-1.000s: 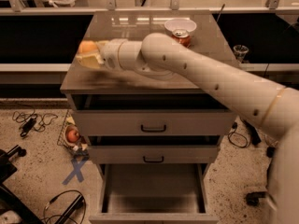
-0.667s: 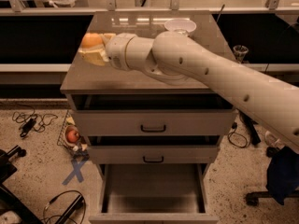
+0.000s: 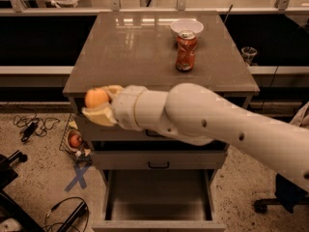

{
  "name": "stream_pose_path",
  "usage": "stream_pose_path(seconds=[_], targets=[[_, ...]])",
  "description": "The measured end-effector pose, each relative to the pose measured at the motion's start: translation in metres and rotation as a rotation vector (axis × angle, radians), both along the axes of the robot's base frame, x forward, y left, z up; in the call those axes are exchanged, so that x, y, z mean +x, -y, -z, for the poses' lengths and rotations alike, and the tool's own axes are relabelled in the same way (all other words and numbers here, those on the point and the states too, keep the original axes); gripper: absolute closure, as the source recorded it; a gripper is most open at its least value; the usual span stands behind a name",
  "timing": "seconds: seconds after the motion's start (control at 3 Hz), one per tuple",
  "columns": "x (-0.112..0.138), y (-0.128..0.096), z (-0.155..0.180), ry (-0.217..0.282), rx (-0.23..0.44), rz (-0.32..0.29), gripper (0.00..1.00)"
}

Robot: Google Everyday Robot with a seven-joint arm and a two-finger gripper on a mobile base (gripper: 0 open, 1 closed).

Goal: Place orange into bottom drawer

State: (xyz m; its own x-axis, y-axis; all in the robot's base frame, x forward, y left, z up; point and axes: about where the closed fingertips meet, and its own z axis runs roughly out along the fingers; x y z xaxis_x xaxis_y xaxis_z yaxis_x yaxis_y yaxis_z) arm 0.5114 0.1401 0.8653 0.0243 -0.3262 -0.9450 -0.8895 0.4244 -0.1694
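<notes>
The orange is a small round orange-yellow fruit held between the pale fingers of my gripper. The gripper is in front of the cabinet's front left corner, at the height of the cabinet top, well above the floor. The bottom drawer is pulled out at the bottom of the view, a wide grey-beige tray with a bare floor. It lies below and to the right of the gripper. My thick white arm crosses the view from the right and hides most of the top drawer front.
An orange-red soda can and a white bowl stand on the cabinet top. A wire basket with a reddish fruit sits on the floor at the left. Cables and a blue tape cross lie nearby.
The gripper with the orange has come off the back left of the cabinet top and moved forward and down past the front edge. The can and bowl show again.
</notes>
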Motion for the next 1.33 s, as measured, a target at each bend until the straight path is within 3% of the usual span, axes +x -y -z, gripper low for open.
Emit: stream_pose_path(seconds=[0.33,0.67,1.33], targets=[[-0.019,0.061,0.070,-0.113,-0.084,0.063,1.00],[-0.018,0.115,0.136,-0.215,-0.130,0.127,1.00],[-0.016,0.113,0.146,-0.231,-0.126,0.121,1.00]])
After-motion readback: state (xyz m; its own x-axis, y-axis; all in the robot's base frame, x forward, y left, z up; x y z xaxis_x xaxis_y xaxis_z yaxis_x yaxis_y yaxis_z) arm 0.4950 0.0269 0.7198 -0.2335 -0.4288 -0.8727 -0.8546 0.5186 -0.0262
